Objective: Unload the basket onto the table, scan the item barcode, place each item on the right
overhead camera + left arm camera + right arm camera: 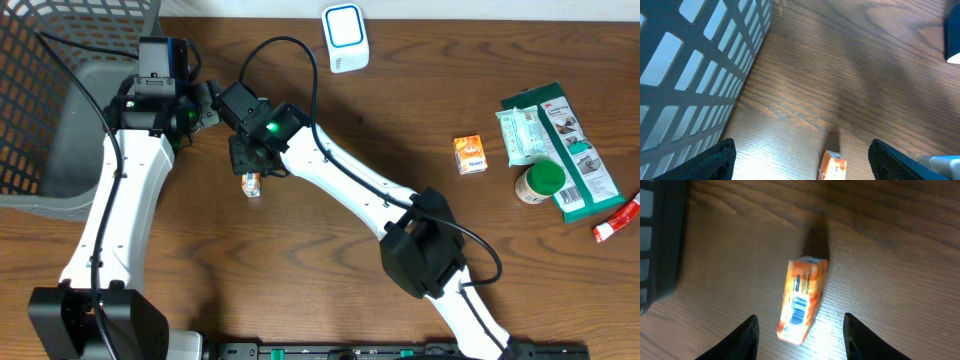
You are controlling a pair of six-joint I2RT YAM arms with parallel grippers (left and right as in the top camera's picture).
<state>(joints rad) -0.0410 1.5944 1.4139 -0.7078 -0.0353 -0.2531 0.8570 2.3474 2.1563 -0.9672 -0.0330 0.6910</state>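
The item, a small orange box (252, 184), lies on the wooden table just right of the basket. In the right wrist view the orange box (802, 300) lies flat with its barcode facing up. My right gripper (800, 317) hangs over it, open, one finger on each side with a gap to the box on both sides. My left gripper (205, 105) hovers a little up and to the left, open and holding nothing. From the left wrist the orange box (832, 166) shows at the bottom edge between the spread fingers (720, 157). A white and blue scanner (345, 38) stands at the table's far edge.
A grey mesh basket (60, 150) fills the left side, its wall (690, 75) close to my left gripper. At the right lie a second orange box (470, 154), green packets (560, 140), a green-lidded jar (540, 182) and a red tube (615, 220).
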